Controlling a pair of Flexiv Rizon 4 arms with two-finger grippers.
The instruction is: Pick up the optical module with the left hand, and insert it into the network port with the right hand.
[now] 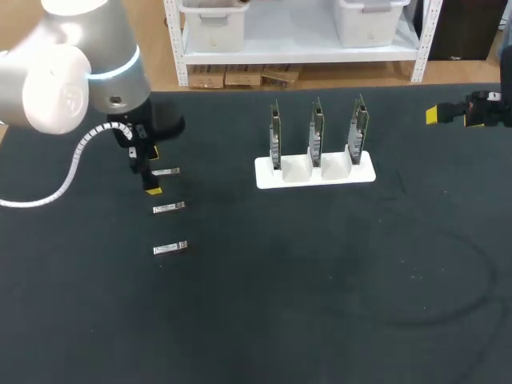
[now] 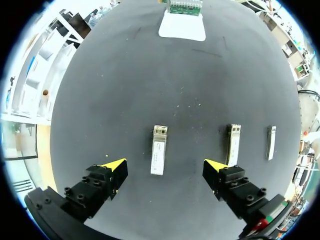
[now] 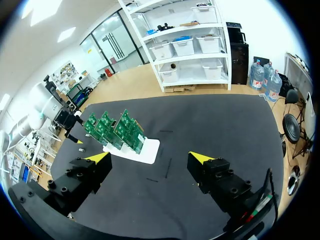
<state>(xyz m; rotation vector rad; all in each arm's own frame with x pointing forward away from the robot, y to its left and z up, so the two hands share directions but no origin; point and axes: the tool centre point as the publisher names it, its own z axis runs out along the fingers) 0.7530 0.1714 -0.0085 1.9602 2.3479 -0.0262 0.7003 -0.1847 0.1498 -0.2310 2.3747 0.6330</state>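
While left gripper (image 2: 165, 166) hangs open: optical module (image 2: 158, 156) straddled — skewed closing could flick it
right gripper (image 3: 149, 158): open — idle

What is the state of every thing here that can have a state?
Left gripper: jaws open, holding nothing.
Right gripper: jaws open, holding nothing.
Module under left gripper: lying flat, not gripped.
Other two modules: lying flat, untouched.
Three circuit boards: upright in the white stand.

Head camera looks down; left wrist camera faces the modules, right wrist camera the card stand (image 1: 314, 172).
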